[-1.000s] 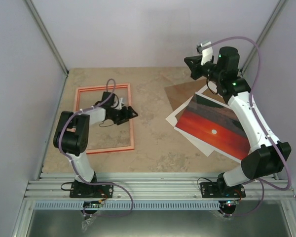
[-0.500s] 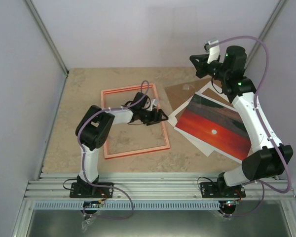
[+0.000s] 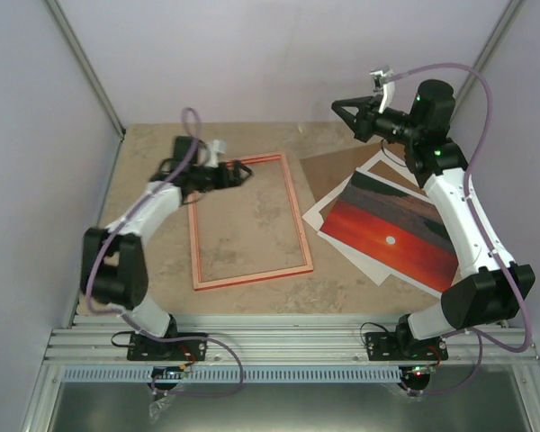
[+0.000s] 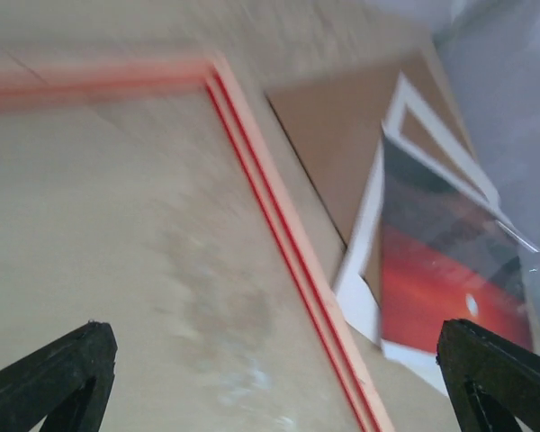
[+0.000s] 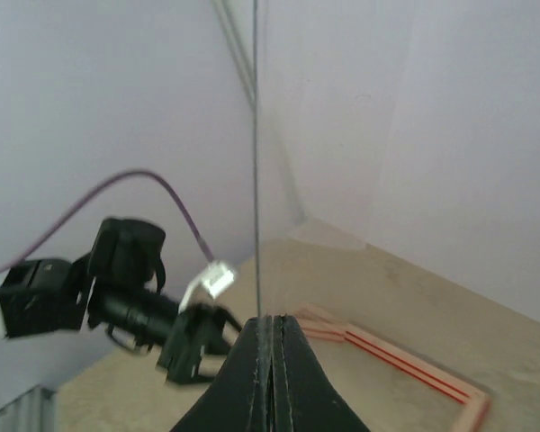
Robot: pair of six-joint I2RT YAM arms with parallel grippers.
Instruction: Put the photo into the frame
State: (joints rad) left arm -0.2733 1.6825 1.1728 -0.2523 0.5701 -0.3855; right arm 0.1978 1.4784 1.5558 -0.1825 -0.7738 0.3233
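Observation:
The frame (image 3: 296, 212) lies flat in the middle of the table, pale orange-pink side up; it also shows in the left wrist view (image 4: 279, 236) and the right wrist view (image 5: 405, 364). The photo (image 3: 387, 236) lies sunset side up to its right and shows in the left wrist view (image 4: 436, 283). My left gripper (image 3: 242, 169) is open and empty over the frame's far rail; its fingertips (image 4: 58, 373) stand wide apart. My right gripper (image 3: 337, 107) is raised above the table's far right and shut (image 5: 272, 322) on a thin clear sheet (image 5: 256, 135) seen edge-on.
A brown cardboard backing board (image 3: 328, 169) lies partly under the photo, just right of the frame's far corner, and shows in the left wrist view (image 4: 337, 135). Pale walls enclose the table on three sides. The left arm's purple cable (image 3: 194, 135) loops over the far left.
The frame has slid right from the table's left side to its middle. My left gripper has since risen over the frame's far rail. My right gripper has swung a little left.

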